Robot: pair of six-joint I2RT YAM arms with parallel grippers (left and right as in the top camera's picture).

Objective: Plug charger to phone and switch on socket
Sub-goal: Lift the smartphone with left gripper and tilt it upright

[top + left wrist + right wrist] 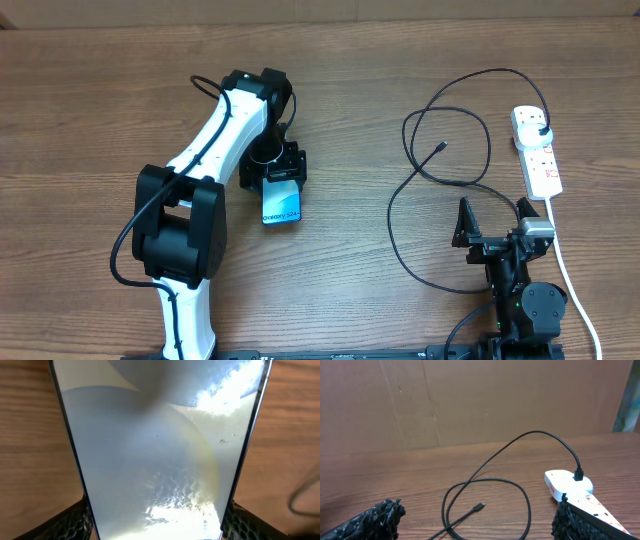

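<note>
My left gripper (283,182) is shut on the phone (282,206), fingers on its two long edges, left of the table's middle. In the left wrist view the phone's pale screen (160,450) fills the frame, with a finger pad at each lower corner. The charger, a thin black cable (400,200), loops on the right; its connector tip (441,147) lies free and its plug (541,131) sits in the white socket (540,165). My right gripper (493,220) is open and empty, near the cable. The right wrist view shows the tip (479,507), the plug (578,475) and the socket (568,482).
The socket's white cord (572,275) runs down the right side past the right arm's base. The black cable's lower loop (420,275) curves close to the right gripper. A brown board wall (470,400) stands behind the table.
</note>
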